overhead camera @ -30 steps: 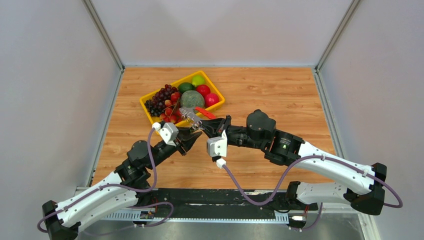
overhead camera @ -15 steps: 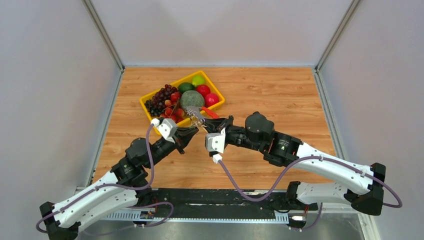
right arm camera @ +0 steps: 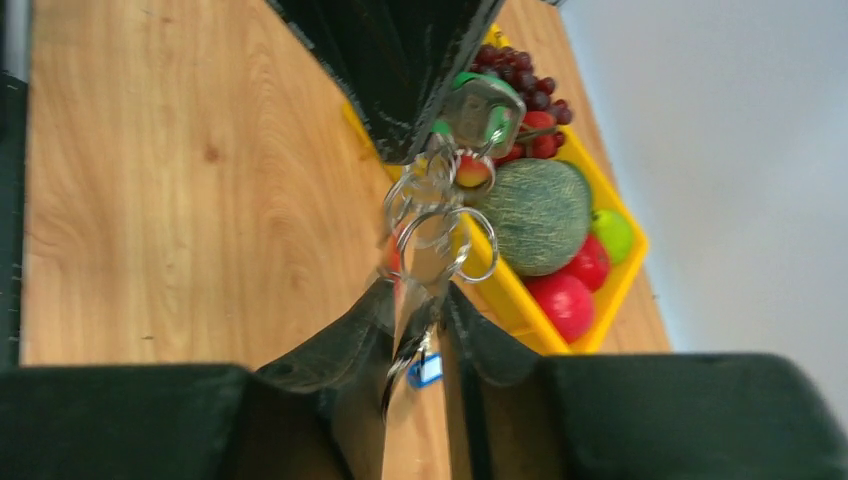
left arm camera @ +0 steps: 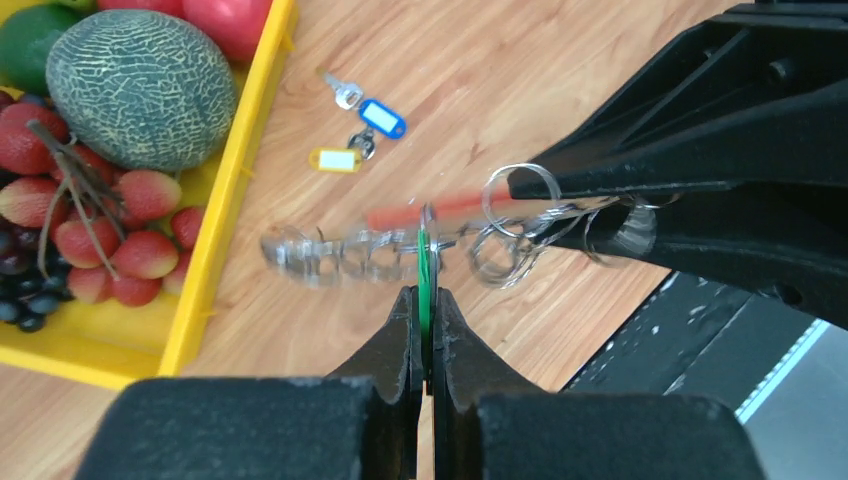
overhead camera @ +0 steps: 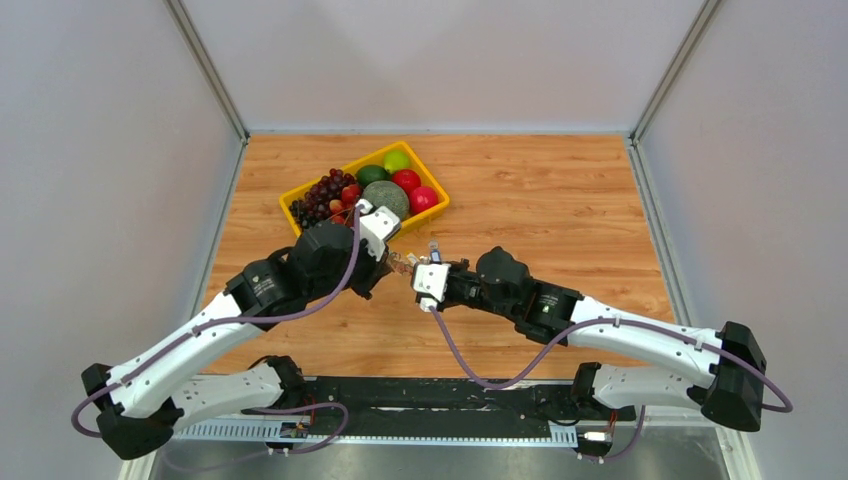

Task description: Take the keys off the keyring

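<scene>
The keys (left arm camera: pixel 320 255) hang as a blurred silver bunch with several rings between my two grippers, above the table. The red keyring (left arm camera: pixel 430 208) shows as a blurred red strip in the bunch. My left gripper (left arm camera: pixel 425 292) is shut on a thin green-headed key (left arm camera: pixel 424 262). My right gripper (left arm camera: pixel 535 208) is opening at the ring end of the bunch by the keyring. In the right wrist view my right gripper (right arm camera: pixel 420 290) is opening at the silver rings (right arm camera: pixel 435 215), and the left fingers (right arm camera: pixel 400 70) hold the green key (right arm camera: pixel 470 82). In the top view both grippers (overhead camera: pixel 388 262) (overhead camera: pixel 412 268) meet at the bunch (overhead camera: pixel 400 263).
A yellow tray (overhead camera: pixel 427 174) of fruit stands behind the grippers, with a melon (left arm camera: pixel 140 90), strawberries and grapes. Two loose keys with a blue tag (left arm camera: pixel 382 117) and a yellow tag (left arm camera: pixel 335 159) lie on the wood beside the tray. Grey walls enclose the table.
The left arm has swung up and over, its wrist now above the tray's near corner. The right gripper moved nearer and lower. The bunch came away from the tray edge.
</scene>
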